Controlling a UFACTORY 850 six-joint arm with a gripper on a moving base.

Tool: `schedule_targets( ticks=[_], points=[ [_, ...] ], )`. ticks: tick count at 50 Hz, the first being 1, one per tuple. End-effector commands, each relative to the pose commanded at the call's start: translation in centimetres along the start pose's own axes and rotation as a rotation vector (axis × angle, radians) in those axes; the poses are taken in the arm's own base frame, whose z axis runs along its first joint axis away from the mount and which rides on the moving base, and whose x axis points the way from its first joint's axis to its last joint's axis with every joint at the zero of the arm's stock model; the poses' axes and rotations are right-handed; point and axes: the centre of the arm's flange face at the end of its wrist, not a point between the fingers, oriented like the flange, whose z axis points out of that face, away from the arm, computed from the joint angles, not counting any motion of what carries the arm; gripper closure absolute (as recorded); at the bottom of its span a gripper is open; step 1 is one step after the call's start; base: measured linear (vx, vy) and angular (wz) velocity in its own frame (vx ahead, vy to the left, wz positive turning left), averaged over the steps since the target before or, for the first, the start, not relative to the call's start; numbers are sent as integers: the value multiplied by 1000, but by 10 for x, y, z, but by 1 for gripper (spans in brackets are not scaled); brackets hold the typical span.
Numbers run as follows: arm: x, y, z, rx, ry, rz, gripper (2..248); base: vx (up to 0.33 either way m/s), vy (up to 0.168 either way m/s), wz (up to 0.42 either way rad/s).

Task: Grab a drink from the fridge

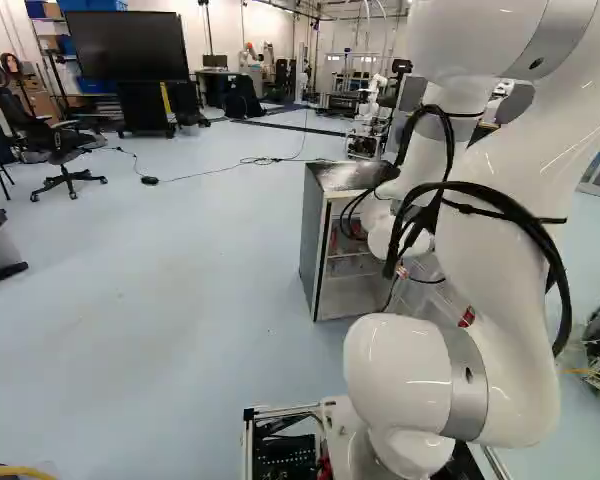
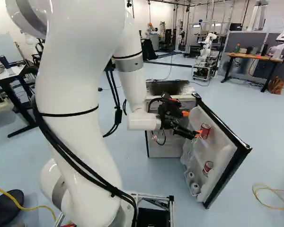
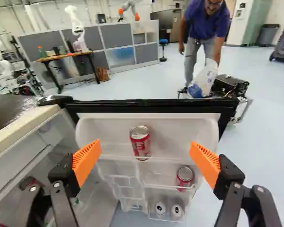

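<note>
Jaws spread wide, upper red can (image 3: 140, 142) ahead, fridge door (image 3: 180, 132) open

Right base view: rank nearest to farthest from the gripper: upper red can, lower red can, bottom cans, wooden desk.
1. Upper red can: top shelf, by the gripper.
2. Lower red can: shelf below.
3. Bottom cans: lowest rack, mutually too close to call.
4. Wooden desk: far right.

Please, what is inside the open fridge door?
The fridge door holds an upper red can, a lower red can and, at the bottom, two cans. Their far sides, and anything directly behind them, are hidden.
</note>
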Motion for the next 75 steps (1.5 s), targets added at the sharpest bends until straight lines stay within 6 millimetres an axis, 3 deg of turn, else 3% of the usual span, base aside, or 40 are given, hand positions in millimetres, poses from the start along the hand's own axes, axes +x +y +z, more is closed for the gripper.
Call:
schedule_targets(
  ticks=[9,40,75],
  points=[
    [-2,-7,-10,106,-5,-40,3,0,0,0],
    [-6,-34,-19,416,-7,-153,3,0,0,0],
    [-43,-56,-22,712,-79,-298,3,0,0,0]
  ],
)
